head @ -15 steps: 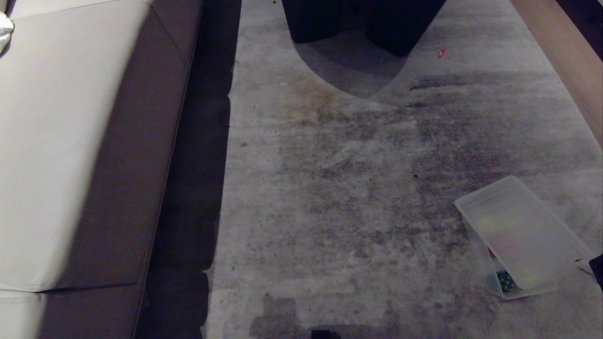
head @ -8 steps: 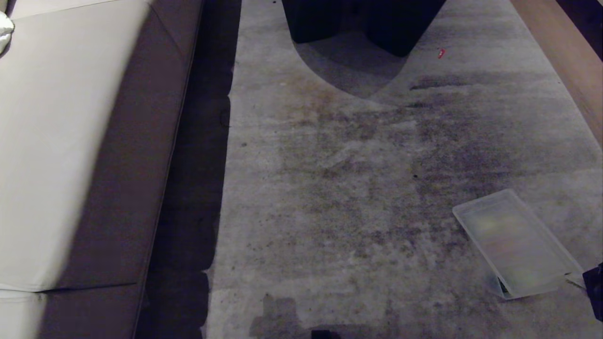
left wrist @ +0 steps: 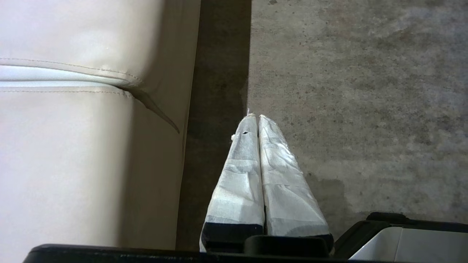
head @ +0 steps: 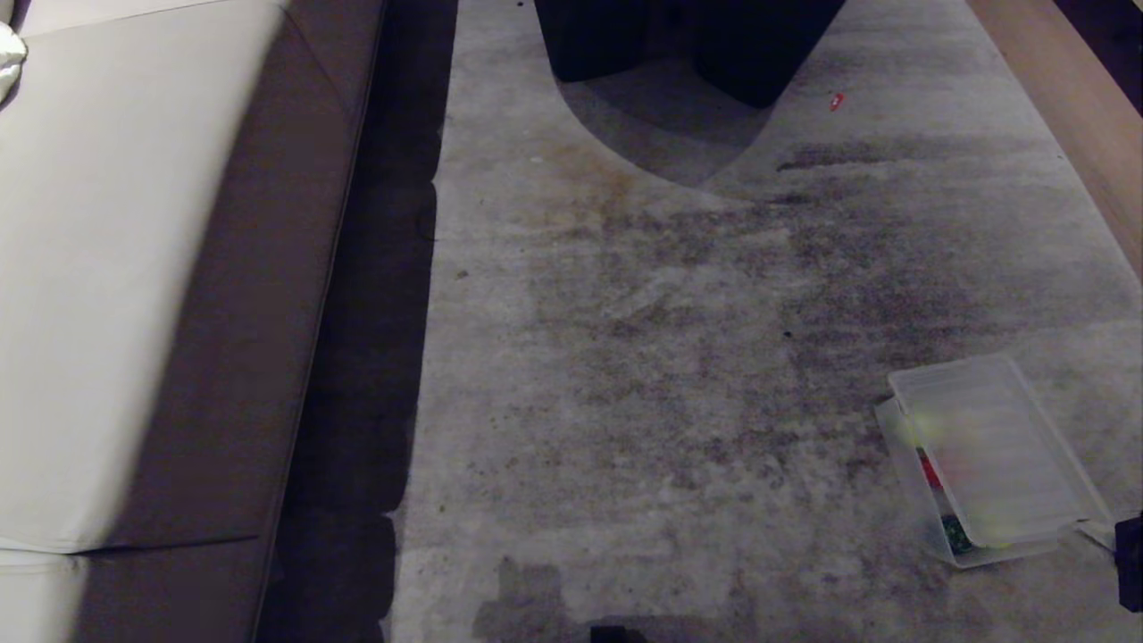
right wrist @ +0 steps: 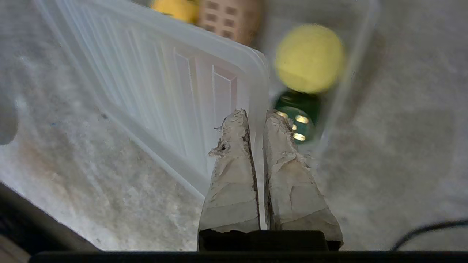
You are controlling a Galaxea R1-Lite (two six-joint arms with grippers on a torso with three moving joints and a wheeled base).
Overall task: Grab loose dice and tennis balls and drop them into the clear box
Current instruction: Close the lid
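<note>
right end effector [right wrist: 256, 117] pinches ribbed lid [right wrist: 164, 91] edge over clear box [right wrist: 351, 73].

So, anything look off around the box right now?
Yes. The ribbed lid sits skewed over the clear box, leaving one long side uncovered. The right gripper is pinching the lid's edge, beside the dark green die.

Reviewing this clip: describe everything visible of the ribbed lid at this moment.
The lid is a flat, translucent, whitish plastic sheet with rounded corners and raised parallel ribs. It lies skewed over the clear box, leaving a strip along one side uncovered. The right gripper, fingers shut, pinches the lid's edge. Blurred colours of what lies in the box show through it.
</note>
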